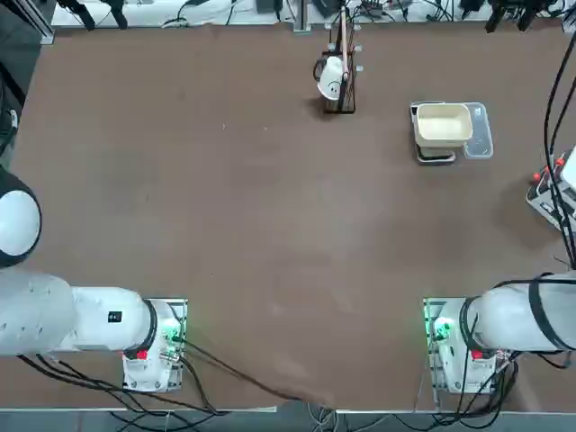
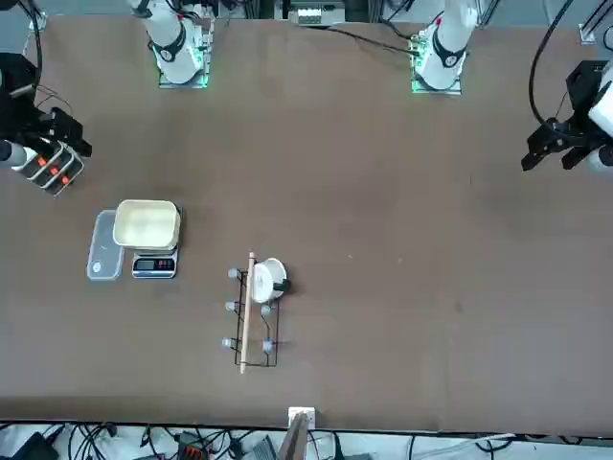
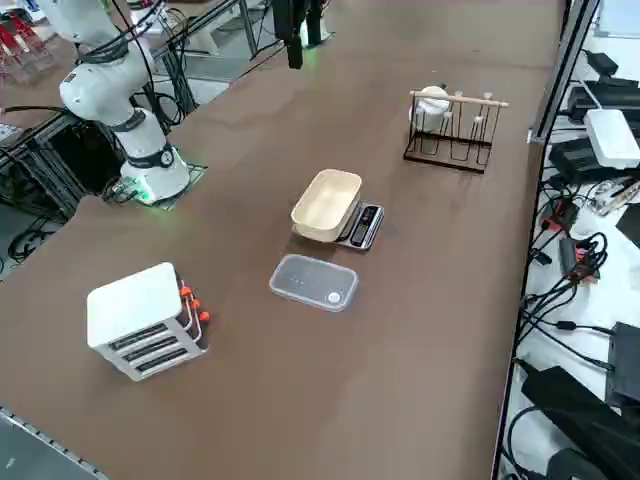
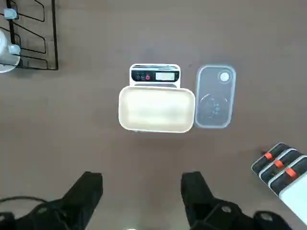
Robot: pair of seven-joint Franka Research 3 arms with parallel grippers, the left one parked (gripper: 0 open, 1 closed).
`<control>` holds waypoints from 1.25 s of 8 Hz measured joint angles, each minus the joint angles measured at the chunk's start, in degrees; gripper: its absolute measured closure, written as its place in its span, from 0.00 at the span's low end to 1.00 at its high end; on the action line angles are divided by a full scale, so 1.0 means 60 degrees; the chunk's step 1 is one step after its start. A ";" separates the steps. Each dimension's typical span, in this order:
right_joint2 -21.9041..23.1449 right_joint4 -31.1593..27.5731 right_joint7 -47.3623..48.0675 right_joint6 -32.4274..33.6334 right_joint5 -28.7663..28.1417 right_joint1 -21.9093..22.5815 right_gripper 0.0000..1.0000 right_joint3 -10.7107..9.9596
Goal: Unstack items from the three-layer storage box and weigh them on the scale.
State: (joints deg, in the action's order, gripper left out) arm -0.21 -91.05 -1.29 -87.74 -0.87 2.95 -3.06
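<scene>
Overhead, right gripper (image 4: 141, 191) hangs wide, empty, above the brown table (image 1: 225, 225). Cream square bowl (image 4: 156, 109) sits on small grey scale (image 4: 155, 75); white-and-grey tiered storage box (image 3: 145, 320) well apart.

On the table (image 1: 225, 225) there is one storage box (image 3: 145, 318), white-topped, with three stacked layers and three red-orange tabs (image 3: 194, 303) on one side. One scale (image 4: 155, 75) stands with one cream bowl (image 4: 156, 109) on top of it. One clear lid (image 4: 215, 97) lies just beside the bowl. One dark wire rack (image 2: 252, 313) carries one white cup (image 2: 268, 281) and one wooden bar across its top. Two arms stand at the near edge, each on one base lit green. One gripper (image 4: 141, 191) shows in the wrist view with two dark fingers (image 4: 86, 191), spread apart and empty. No food pieces can be counted.
</scene>
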 joint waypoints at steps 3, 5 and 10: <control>-0.0009 -0.0002 -0.0017 0.0001 0.0000 0.0000 0.00 0.0000; -0.0018 -0.0002 -0.0051 0.0005 0.0000 0.0000 0.00 0.0000; -0.0487 -0.0111 0.0141 0.0929 0.0185 0.0049 0.00 0.0001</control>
State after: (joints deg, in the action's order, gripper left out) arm -3.13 -91.71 -0.45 -82.16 0.24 3.24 -3.05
